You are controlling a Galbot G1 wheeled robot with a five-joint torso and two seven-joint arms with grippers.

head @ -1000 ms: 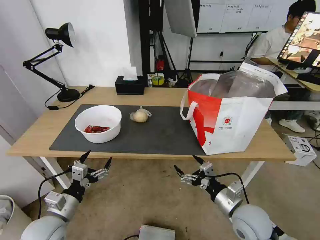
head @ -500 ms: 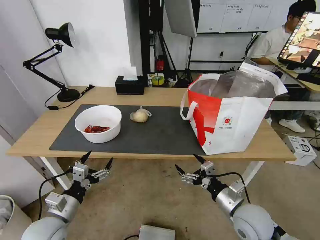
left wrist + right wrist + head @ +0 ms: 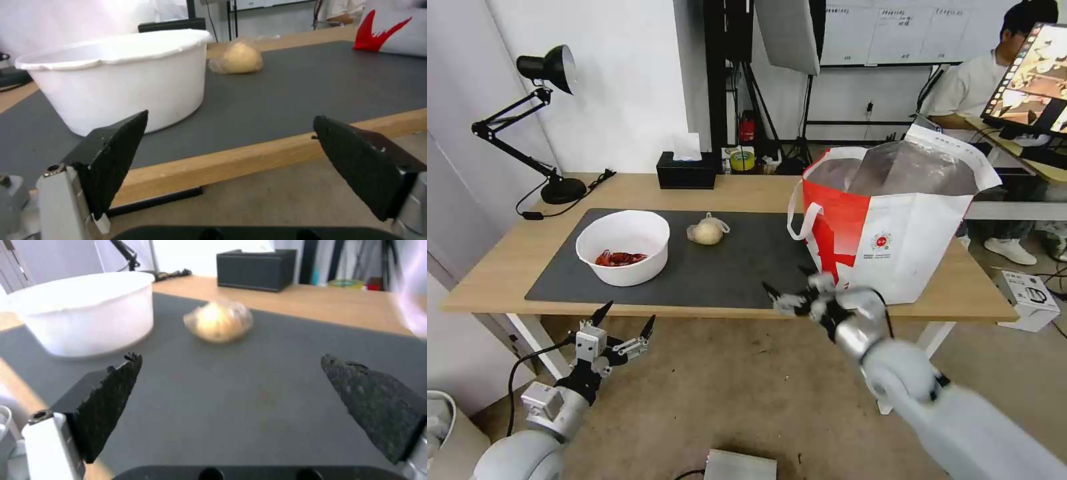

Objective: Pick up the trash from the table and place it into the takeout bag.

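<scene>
A: What are you seeing change on the right side?

B: Your right tool (image 3: 792, 293) is no longer hanging below the tabletop (image 3: 494, 280) edge as it was a moment ago; it is now reaching up over the near edge of the dark mat (image 3: 747, 267), just in front of the takeout bag (image 3: 894, 233); its jaws are spread wide with nothing between them.

A: And the left one?

B: Your left tool (image 3: 625, 327) is waiting low, below the tabletop's front edge, in much the same place as before; its jaws are also standing apart and empty.

A: Where is the trash sitting?

B: The white bowl (image 3: 623, 247) with red scraps (image 3: 619, 258) is resting on the left part of the mat; the knotted bag (image 3: 707, 231) with the beige lump is lying just to its right, apart from it; in the right wrist view that knotted bag (image 3: 219, 322) is lying ahead between the spread fingers (image 3: 111, 400) but well beyond them.

A: What does that mean for you?

B: Judging by its aim, you are starting the reach for the knotted bag; nothing is grasped yet, and both pieces are still waiting to go into the takeout bag.
</scene>
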